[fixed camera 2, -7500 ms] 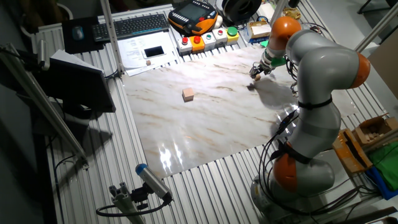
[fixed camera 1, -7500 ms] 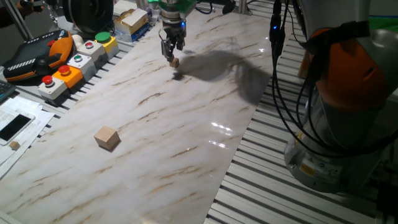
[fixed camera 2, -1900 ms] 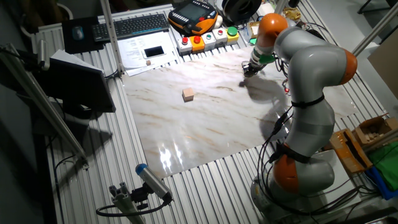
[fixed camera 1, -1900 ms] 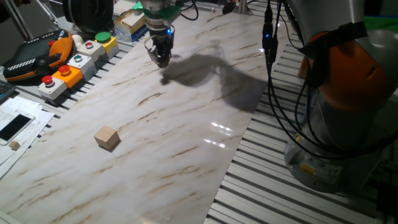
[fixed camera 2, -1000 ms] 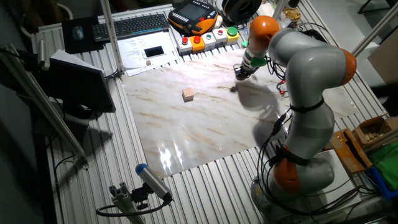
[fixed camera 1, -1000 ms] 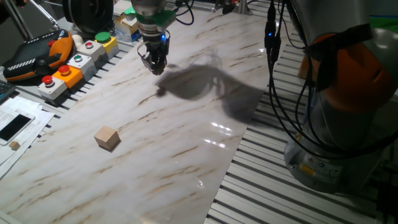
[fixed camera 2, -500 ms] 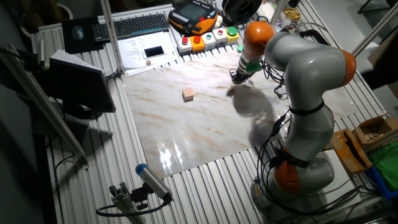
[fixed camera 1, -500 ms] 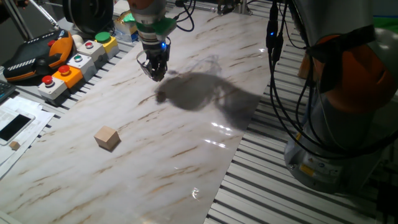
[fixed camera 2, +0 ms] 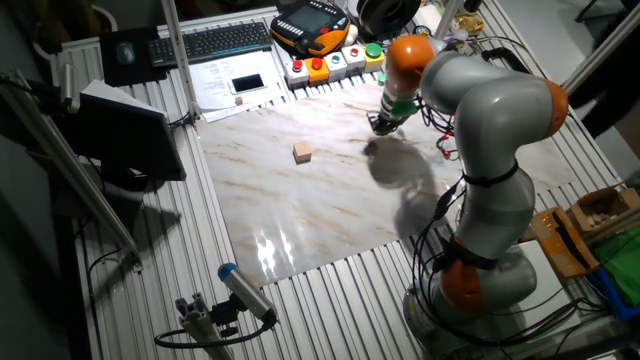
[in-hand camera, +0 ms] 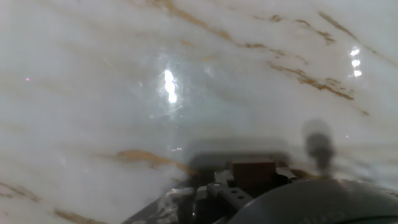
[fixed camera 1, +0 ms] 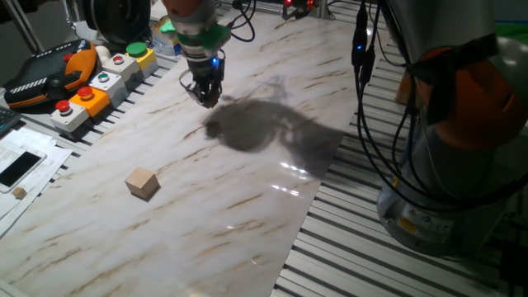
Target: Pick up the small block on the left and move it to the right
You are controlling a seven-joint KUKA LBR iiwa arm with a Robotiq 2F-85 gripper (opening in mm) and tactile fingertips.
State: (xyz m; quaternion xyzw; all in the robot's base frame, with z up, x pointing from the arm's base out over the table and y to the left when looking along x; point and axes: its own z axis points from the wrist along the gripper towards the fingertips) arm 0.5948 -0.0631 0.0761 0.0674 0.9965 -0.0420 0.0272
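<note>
My gripper (fixed camera 1: 204, 97) hangs just above the marble table top (fixed camera 1: 247, 165), near its far side by the button boxes. It is shut on the small block (in-hand camera: 254, 172), a tiny light-brown wooden cube that shows between the fingers at the bottom of the hand view. In the fixed views the block is too small to make out at the fingertips. The gripper also shows in the other fixed view (fixed camera 2: 383, 124). The larger tan wooden cube (fixed camera 1: 142, 182) lies apart on the table, well to the front left of the gripper; it also shows in the other fixed view (fixed camera 2: 302, 151).
Button boxes (fixed camera 1: 99, 82) and a teach pendant (fixed camera 1: 49, 70) line the table's left edge. Papers with a phone (fixed camera 1: 21, 165) and a tiny wooden piece (fixed camera 1: 19, 192) lie beside them. The arm's base (fixed camera 1: 450, 165) and cables stand at the right, on ribbed metal.
The gripper has carried the small block leftward across the table's far side, slowing over the last half second. The larger cube has not moved.
</note>
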